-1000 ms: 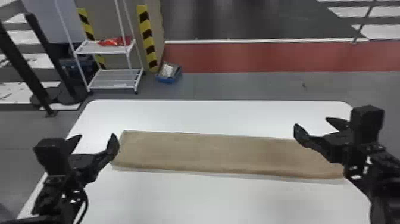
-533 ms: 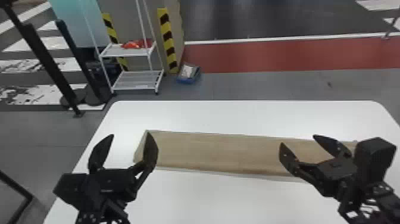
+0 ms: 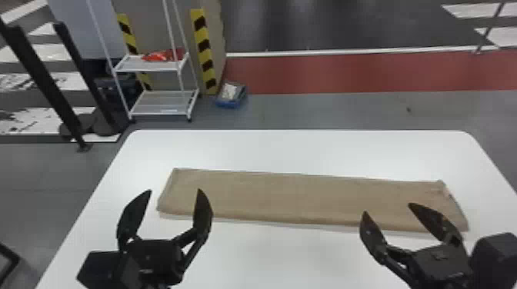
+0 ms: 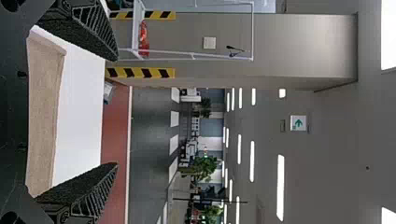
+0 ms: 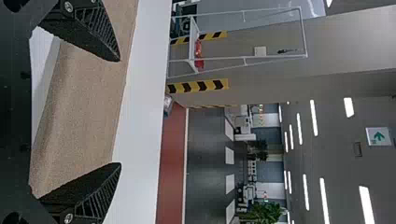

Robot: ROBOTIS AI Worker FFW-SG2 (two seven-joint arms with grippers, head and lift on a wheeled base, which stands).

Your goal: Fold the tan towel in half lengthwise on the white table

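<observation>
Nearest you, in the head view, your left gripper [image 3: 174, 190] has its two fingers spread wide, with nothing between them in its grasp. Your right gripper [image 3: 387, 208] stands wide open too, and it is empty. Your left wrist view shows the same broad gap between the fingers [image 4: 91, 193], with the tan towel [image 3: 300, 196] lying across behind it. Your right wrist view has the towel larger behind its own parted fingers [image 5: 88, 191].

Just past the claws, the towel lies flat as a long, narrow strip running from your left to your right, its right end a little closer to you. In the head view, your left claw is at its left end: one finger stands out past that end, the other overlaps the near edge. Your right claw's fingers both overlap the near edge toward the right end. You cannot tell from here how high either claw is above the cloth.

Under the towel is the white table [image 3: 292, 150], its surface showing all around the strip. Beyond the table's far edge, to your left, a blue bin [image 3: 230, 103] sits on the floor beside a white rack [image 3: 157, 114] with a red item [image 3: 163, 56] on its upper shelf.
</observation>
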